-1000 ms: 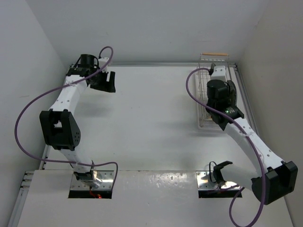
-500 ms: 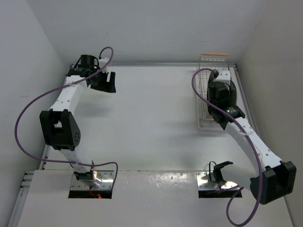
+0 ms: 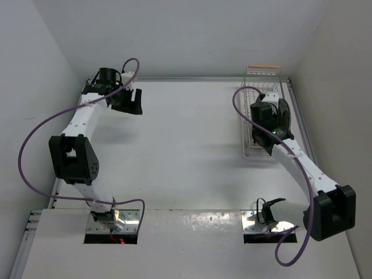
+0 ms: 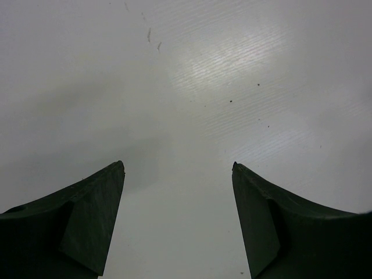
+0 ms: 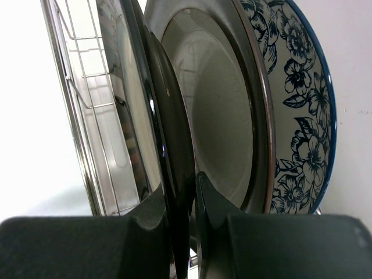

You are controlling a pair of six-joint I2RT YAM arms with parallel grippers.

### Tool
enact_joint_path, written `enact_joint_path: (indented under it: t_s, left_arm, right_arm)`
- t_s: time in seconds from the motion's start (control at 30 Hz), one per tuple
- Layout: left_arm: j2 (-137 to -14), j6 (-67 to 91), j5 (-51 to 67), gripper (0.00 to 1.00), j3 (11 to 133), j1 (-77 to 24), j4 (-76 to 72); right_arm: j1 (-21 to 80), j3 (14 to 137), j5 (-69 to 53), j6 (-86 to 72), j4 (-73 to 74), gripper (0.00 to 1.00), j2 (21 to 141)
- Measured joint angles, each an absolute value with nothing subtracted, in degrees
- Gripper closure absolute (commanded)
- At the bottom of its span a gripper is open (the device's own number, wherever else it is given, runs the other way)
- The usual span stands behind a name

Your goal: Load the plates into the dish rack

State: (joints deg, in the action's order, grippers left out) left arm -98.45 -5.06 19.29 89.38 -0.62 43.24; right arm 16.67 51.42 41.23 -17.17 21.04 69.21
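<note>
Right pincer [image 5: 182, 187] astride dark-rimmed plate [image 5: 174, 145] upright in rack [image 5: 68, 116]

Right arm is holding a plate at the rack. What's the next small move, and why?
Probably open the right jaws slightly. They are shut on the rim of the dark-rimmed plate, which stands on edge inside the dish rack beside the brown-rimmed plate and the floral plate. Whether its bottom edge is seated is hidden, so release slowly.
</note>
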Motion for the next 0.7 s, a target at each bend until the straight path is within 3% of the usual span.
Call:
enact_joint_path:
  t_s: [0.7]
  left_arm:
    - [-98.45, -5.06, 19.29, 0.21, 88.71, -0.62, 43.13]
  right_arm:
    - [17.32, 55.75, 41.25, -14.98, 19.84, 1.0, 67.64]
